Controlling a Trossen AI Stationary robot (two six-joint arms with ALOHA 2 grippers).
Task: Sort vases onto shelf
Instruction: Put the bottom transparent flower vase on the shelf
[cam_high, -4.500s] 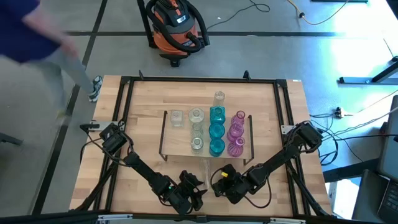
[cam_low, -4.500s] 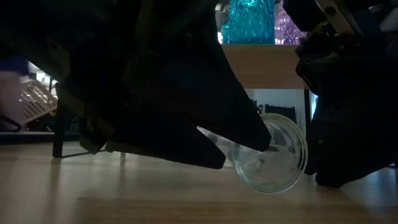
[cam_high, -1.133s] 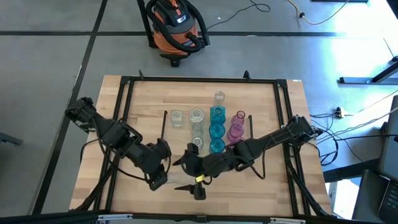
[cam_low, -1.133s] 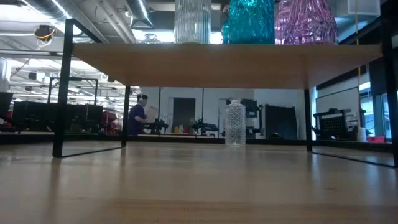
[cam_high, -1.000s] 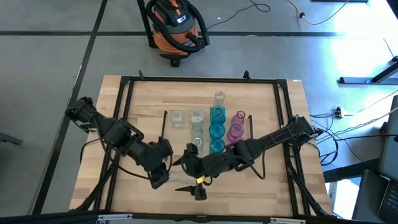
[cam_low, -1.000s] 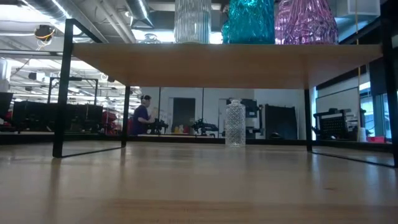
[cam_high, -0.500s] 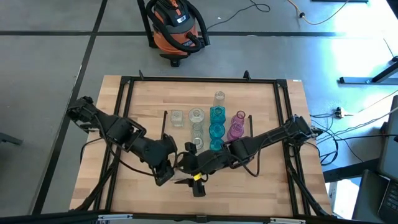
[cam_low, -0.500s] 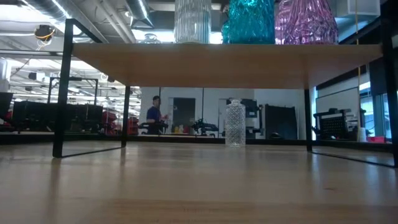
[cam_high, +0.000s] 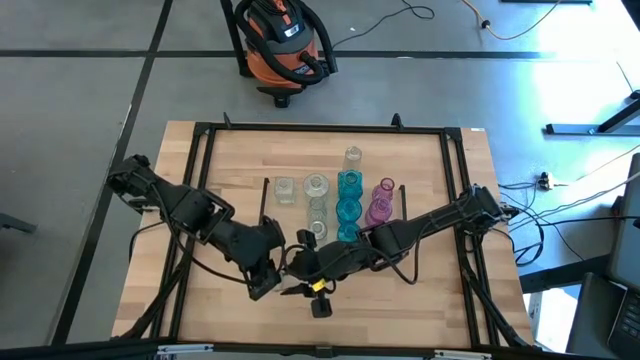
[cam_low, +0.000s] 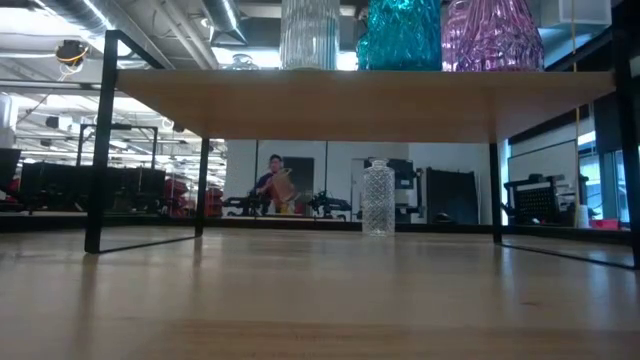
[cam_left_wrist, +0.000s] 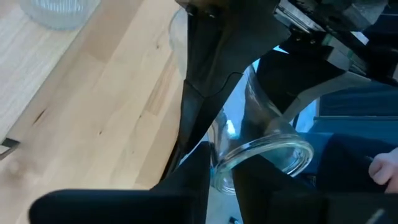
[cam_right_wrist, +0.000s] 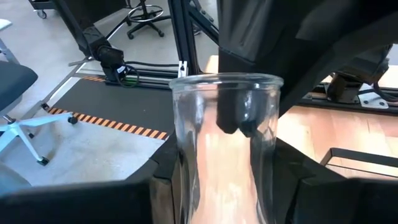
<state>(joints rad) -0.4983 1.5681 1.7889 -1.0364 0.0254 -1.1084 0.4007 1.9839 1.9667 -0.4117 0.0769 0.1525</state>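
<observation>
A clear vase (cam_right_wrist: 224, 143) hangs in the air in front of the shelf (cam_high: 290, 215), between my two grippers. My right gripper (cam_high: 292, 278) is shut on its body. My left gripper (cam_high: 268, 278) is at its mouth, open by a narrow gap. One finger (cam_left_wrist: 196, 186) stands outside the rim (cam_left_wrist: 273, 152) and the other inside. Clear vases (cam_high: 316, 187), teal vases (cam_high: 349, 185) and pink vases (cam_high: 380, 205) stand in rows on the shelf. One more clear vase (cam_low: 377, 198) stands on the table behind it. My left gripper has the rim's wall between its fingers, which come slanting from the table's left. The outer finger lies against the rim (cam_left_wrist: 216, 167). A slit of light shows beside the inner finger. My right gripper pinches the vase's body below the rim (cam_right_wrist: 186, 180) between its two fingers (cam_right_wrist: 292, 186). They come level from the table's right and lie across the vase. The vase is lifted clear of the table.
The shelf's board (cam_low: 350, 100) on its dark wire legs fills the table's middle. Bare wood lies left and right of it and along the near edge. A vacuum cleaner (cam_high: 285, 45) stands on the floor beyond the far edge. A person (cam_low: 275, 180) moves far off in the room.
My left gripper has risen along with my right gripper, carrying the clear vase. My right gripper has edged toward the left and its fingers have drawn in around the vase's body.
</observation>
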